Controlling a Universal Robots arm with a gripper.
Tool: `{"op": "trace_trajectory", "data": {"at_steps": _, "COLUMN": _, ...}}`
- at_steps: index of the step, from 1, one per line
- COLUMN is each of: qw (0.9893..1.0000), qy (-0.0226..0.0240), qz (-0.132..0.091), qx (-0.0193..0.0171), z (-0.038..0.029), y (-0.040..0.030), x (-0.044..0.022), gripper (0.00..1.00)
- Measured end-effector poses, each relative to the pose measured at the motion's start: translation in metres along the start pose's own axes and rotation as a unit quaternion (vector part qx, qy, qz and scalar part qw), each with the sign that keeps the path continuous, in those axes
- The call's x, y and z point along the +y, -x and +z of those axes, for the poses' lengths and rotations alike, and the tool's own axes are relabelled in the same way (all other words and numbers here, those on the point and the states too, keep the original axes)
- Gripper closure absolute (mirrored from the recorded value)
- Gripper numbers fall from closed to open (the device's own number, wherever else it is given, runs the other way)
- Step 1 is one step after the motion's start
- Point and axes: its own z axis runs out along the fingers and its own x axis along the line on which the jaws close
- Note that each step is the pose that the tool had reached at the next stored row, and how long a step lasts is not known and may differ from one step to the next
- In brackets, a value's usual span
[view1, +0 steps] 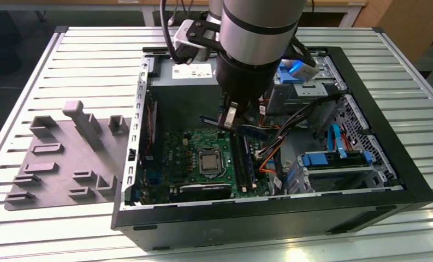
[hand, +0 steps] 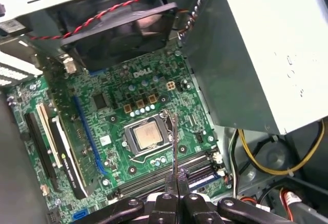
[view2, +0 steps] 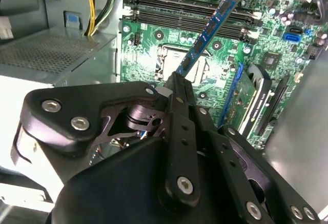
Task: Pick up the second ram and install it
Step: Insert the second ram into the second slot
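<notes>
My gripper [view1: 231,117] hangs inside the open computer case, shut on the second ram [view1: 237,127], a narrow dark blue stick with small chips. In the second wrist view the ram [view2: 207,32] juts out slanted from my gripper [view2: 174,80] over the green motherboard [view2: 154,55], its far end above the long black slots [view2: 169,16]. The first wrist view shows the ram [hand: 175,142] edge-on above my gripper [hand: 176,175], over the slots [hand: 148,180] beside the processor [hand: 146,137]. The stick is held clear of the board, not seated in a slot.
The grey power-supply box [view1: 179,93] stands close beside the slots. Orange and blue cables [view1: 271,153] and a drive cage [view1: 333,161] crowd the exterior view's right. An expansion card [hand: 56,142] and fan [hand: 123,34] border the board. A grey fixture tray [view1: 63,158] lies outside the case.
</notes>
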Motion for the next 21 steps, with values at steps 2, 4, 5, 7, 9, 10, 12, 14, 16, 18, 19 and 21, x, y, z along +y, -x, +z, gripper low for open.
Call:
{"op": "trace_trajectory", "data": {"at_steps": 2, "qw": 0.9999, "qy": -0.0011, "qz": 0.011, "qx": -0.0009, "z": 0.0002, "y": 0.0, "x": 0.0, "gripper": 0.88}}
{"op": "trace_trajectory", "data": {"at_steps": 4, "qw": 0.9998, "qy": -0.0022, "qz": 0.021, "qx": -0.0014, "z": 0.0003, "y": 0.0, "x": 0.0, "gripper": 0.88}}
{"op": "trace_trajectory", "data": {"at_steps": 5, "qw": 0.9997, "qy": -0.0026, "qz": 0.025, "qx": -0.0017, "z": 0.0004, "y": 0.0, "x": 0.0, "gripper": 0.88}}
{"op": "trace_trajectory", "data": {"at_steps": 7, "qw": 0.9994, "qy": -0.0036, "qz": 0.034, "qx": -0.0024, "z": 0.0005, "y": 0.0, "x": 0.0, "gripper": 0.88}}
{"op": "trace_trajectory", "data": {"at_steps": 9, "qw": 0.999, "qy": -0.0046, "qz": 0.044, "qx": -0.0031, "z": 0.0006, "y": -0.0001, "x": 0.0, "gripper": 0.88}}
{"op": "trace_trajectory", "data": {"at_steps": 10, "qw": 0.9988, "qy": -0.005, "qz": 0.048, "qx": -0.0034, "z": 0.0006, "y": -0.0001, "x": -0.0001, "gripper": 0.88}}
{"op": "trace_trajectory", "data": {"at_steps": 12, "qw": 0.9984, "qy": -0.0059, "qz": 0.056, "qx": -0.0041, "z": 0.0008, "y": -0.0001, "x": -0.0001, "gripper": 0.88}}
{"op": "trace_trajectory", "data": {"at_steps": 14, "qw": 0.9979, "qy": -0.0066, "qz": 0.064, "qx": -0.0046, "z": 0.0008, "y": -0.0001, "x": -0.0001, "gripper": 0.88}}
{"op": "trace_trajectory", "data": {"at_steps": 16, "qw": 0.9975, "qy": -0.0072, "qz": 0.07, "qx": -0.005, "z": 0.0009, "y": -0.0001, "x": -0.0001, "gripper": 0.88}}
{"op": "trace_trajectory", "data": {"at_steps": 18, "qw": 0.9973, "qy": -0.0076, "qz": 0.073, "qx": -0.0053, "z": 0.0009, "y": -0.0001, "x": -0.0001, "gripper": 0.88}}
{"op": "trace_trajectory", "data": {"at_steps": 19, "qw": 0.9972, "qy": -0.0077, "qz": 0.075, "qx": -0.0054, "z": 0.001, "y": -0.0001, "x": -0.0001, "gripper": 0.88}}
{"op": "trace_trajectory", "data": {"at_steps": 21, "qw": 0.9969, "qy": -0.0081, "qz": 0.078, "qx": -0.0056, "z": 0.001, "y": -0.0001, "x": -0.0001, "gripper": 0.88}}
